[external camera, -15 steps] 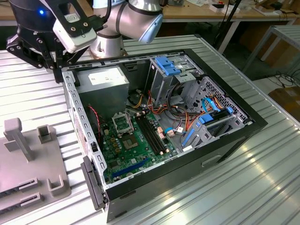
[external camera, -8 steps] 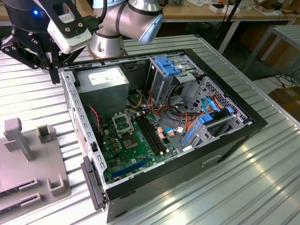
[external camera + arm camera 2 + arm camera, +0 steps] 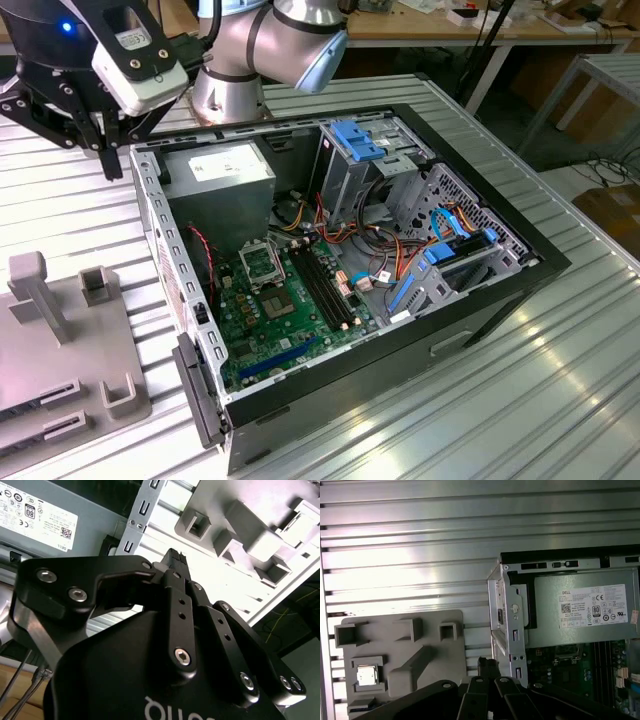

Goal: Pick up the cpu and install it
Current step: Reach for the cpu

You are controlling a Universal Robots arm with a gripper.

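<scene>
Arm poised beside the open computer case point(image 3: 480, 305), gripper point(image 3: 108, 168) clenched on nothing.
Exterior view: gripper hangs at the case's ten o'clock, with the grey holder tray point(image 3: 100, 335) at the gripper's six o'clock. Second wrist view: fingertips point(image 3: 174, 560) pressed together. First wrist view: the cpu point(image 3: 366, 675) lies in a tray recess, well apart from the gripper.

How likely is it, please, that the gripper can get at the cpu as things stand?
Probably yes: the cpu lies uncovered in an open recess of the grey holder, and the gripper hangs above the table near it, with nothing between them.
</scene>
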